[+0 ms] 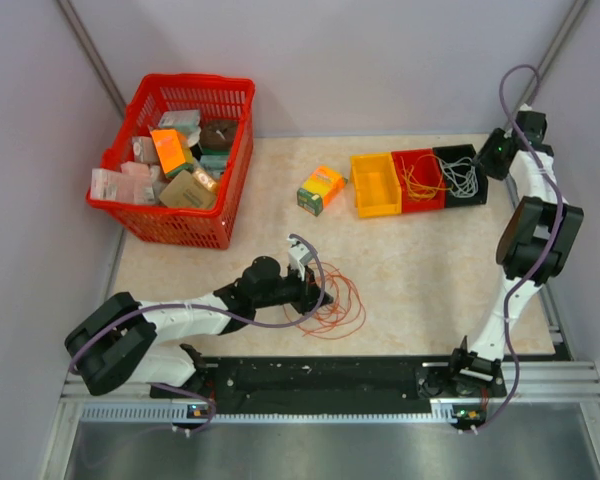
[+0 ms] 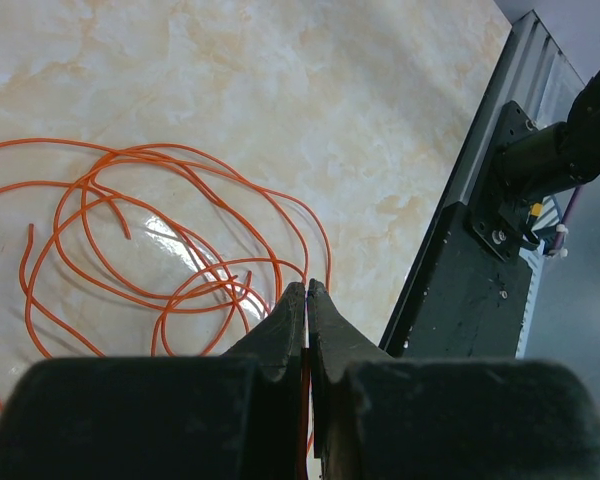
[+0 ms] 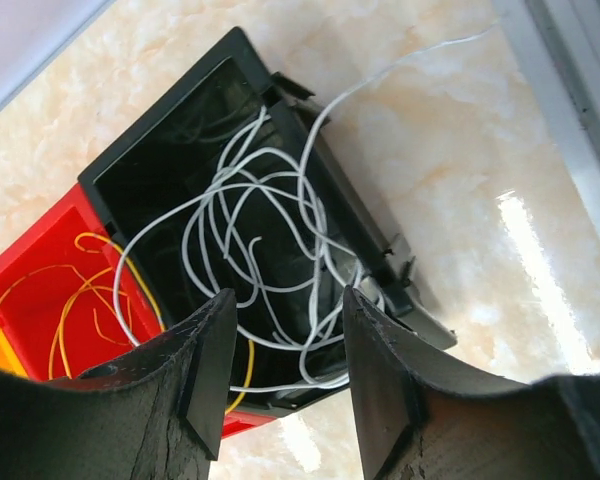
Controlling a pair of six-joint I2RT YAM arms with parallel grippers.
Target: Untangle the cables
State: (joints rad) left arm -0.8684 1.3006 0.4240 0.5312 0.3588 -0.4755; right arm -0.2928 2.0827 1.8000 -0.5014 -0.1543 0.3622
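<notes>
The orange cable (image 1: 338,300) looks light and limp, best pinched on one strand near a free end; the left gripper (image 2: 307,295) is clamped on one. The right gripper (image 3: 285,320) hangs part-open, empty

Orange cable (image 1: 332,310): loose tangled loops, flat on surface (image 1: 410,270).
Yellow cable (image 3: 80,300): coiled in red bin (image 1: 417,152).
White cable (image 3: 270,250): heaped in black bin (image 1: 455,150), one end trailing out.
</notes>
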